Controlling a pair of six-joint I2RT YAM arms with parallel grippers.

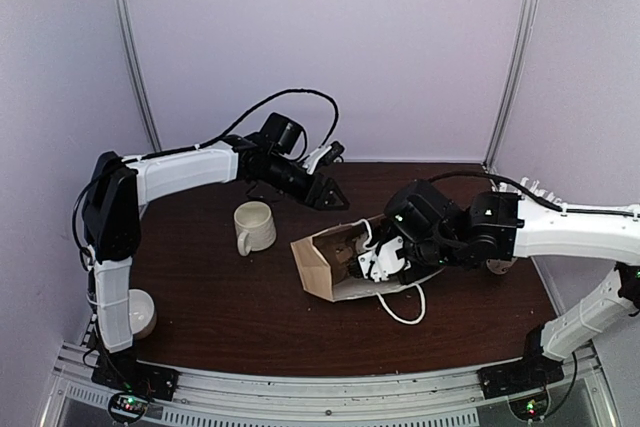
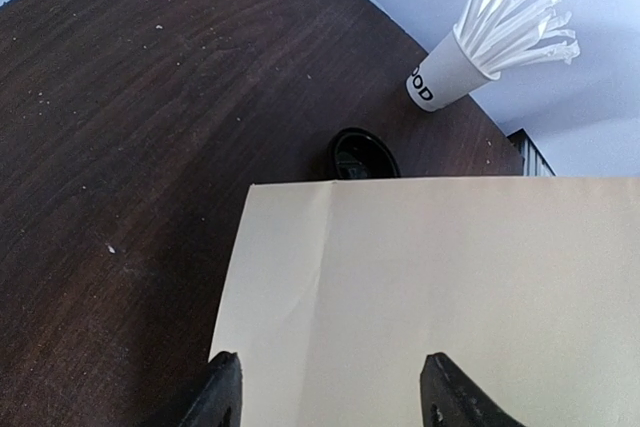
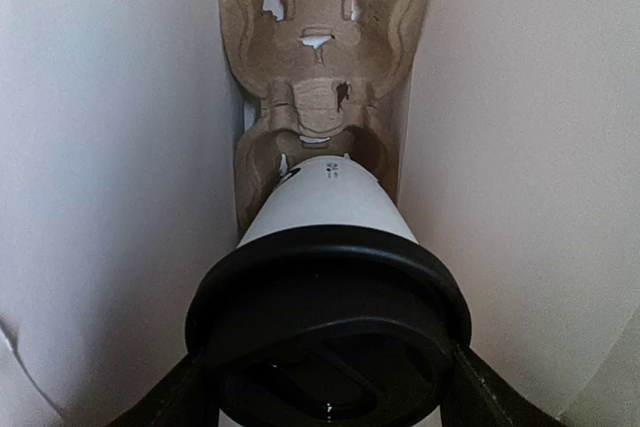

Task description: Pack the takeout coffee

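The takeout coffee [image 3: 325, 209], a white paper cup with a black lid [image 3: 330, 297], lies between the walls of a tan paper bag [image 3: 100, 197], its base toward a brown pulp cup carrier [image 3: 315, 37] deeper inside. My right gripper [image 3: 330, 392] is shut on the lid's rim, one finger on each side. From above, the right gripper [image 1: 385, 257] reaches into the open mouth of the bag [image 1: 315, 269], which lies on its side. My left gripper [image 1: 328, 194] hovers behind the bag. It is open, and the bag's flat side [image 2: 450, 277] shows past its fingers [image 2: 225, 387].
A cream mug [image 1: 254, 226] with a handle stands left of the bag. A white cup of straws [image 2: 450, 67] is at the back right, a loose black lid [image 2: 362, 154] near it. The bag's white string handle [image 1: 405, 309] trails toward the front. A white cup [image 1: 140, 313] sits by the left arm's base.
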